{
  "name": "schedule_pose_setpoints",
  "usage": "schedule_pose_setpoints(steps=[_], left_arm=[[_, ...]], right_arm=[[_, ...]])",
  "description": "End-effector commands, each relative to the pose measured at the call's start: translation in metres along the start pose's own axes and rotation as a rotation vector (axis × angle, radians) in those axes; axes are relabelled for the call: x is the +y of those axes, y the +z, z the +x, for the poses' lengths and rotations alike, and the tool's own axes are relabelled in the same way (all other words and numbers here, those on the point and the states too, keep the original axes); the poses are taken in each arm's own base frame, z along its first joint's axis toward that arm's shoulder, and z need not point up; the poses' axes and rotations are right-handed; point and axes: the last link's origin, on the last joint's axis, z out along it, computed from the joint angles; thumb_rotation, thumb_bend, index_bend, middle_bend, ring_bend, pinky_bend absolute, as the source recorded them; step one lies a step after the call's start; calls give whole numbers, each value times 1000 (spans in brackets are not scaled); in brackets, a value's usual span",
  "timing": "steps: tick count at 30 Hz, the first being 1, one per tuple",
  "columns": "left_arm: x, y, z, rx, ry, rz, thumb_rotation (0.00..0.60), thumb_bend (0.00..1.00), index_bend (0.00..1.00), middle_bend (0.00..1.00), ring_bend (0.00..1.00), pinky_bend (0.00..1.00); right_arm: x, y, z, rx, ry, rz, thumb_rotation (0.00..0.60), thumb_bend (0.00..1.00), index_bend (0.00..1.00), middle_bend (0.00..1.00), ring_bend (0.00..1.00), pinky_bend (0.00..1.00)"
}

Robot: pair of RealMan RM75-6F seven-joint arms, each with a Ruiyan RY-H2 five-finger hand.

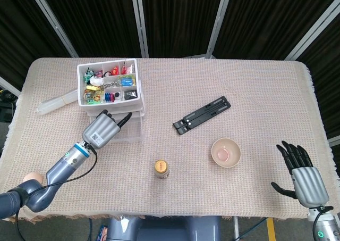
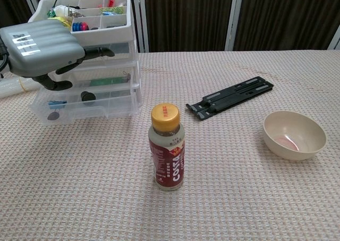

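A white drawer unit [image 1: 109,86] [image 2: 85,55] with a compartment tray of small colourful items on top stands at the back left. Its clear bottom drawer [image 2: 85,107] is pulled out a little, with small items inside. My left hand [image 1: 101,129] [image 2: 40,52] hovers in front of the unit, over the drawers, holding nothing. Its thumb stretches out, while its fingers [image 2: 98,52] stay bent over the open drawer. My right hand [image 1: 303,174] hovers at the front right edge, fingers spread and holding nothing; the chest view does not show it.
A brown drink bottle [image 1: 162,169] [image 2: 167,148] with a yellow cap stands upright near the front middle. A beige bowl [image 1: 226,152] [image 2: 294,134] sits right of it. A black folding stand [image 1: 202,115] [image 2: 229,97] lies mid-table. An egg [image 1: 29,176] and a roll of clear plastic lie at the left.
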Motion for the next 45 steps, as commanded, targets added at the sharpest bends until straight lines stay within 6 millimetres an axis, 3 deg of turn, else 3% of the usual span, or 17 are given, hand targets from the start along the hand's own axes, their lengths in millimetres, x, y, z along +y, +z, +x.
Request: schedule_pose_setpoints(steps=[1, 6, 12, 18, 26, 37, 45], left_arm=[[1, -18, -1, 20, 7, -21, 600, 349, 142, 413, 391, 403], [6, -50, -1, 67, 91, -132, 600, 351, 153, 165, 180, 232], [3, -79, -4, 66, 256, -299, 600, 364, 155, 46, 10, 109], [8, -92, -7, 28, 355, -428, 600, 373, 169, 42, 0, 101], [23, -93, -23, -36, 399, -523, 600, 376, 174, 40, 0, 97], [31, -76, -38, -78, 380, -495, 600, 379, 174, 34, 0, 94], [19, -68, -46, -109, 394, -441, 600, 380, 176, 33, 0, 95]], right_arm=[[0, 0, 0, -2, 0, 0, 600, 77, 17, 0, 0, 0], [0, 0, -1, -2, -1, 0, 600, 78, 18, 0, 0, 0], [0, 0, -1, -1, -6, -1, 600, 78, 19, 0, 0, 0], [-1, 0, -1, 2, -8, 1, 600, 77, 19, 0, 0, 0], [0, 0, 0, 2, -6, -1, 600, 77, 19, 0, 0, 0], [0, 1, -1, 1, -4, -2, 600, 77, 19, 0, 0, 0], [-1, 1, -1, 0, -2, 0, 600, 77, 19, 0, 0, 0]])
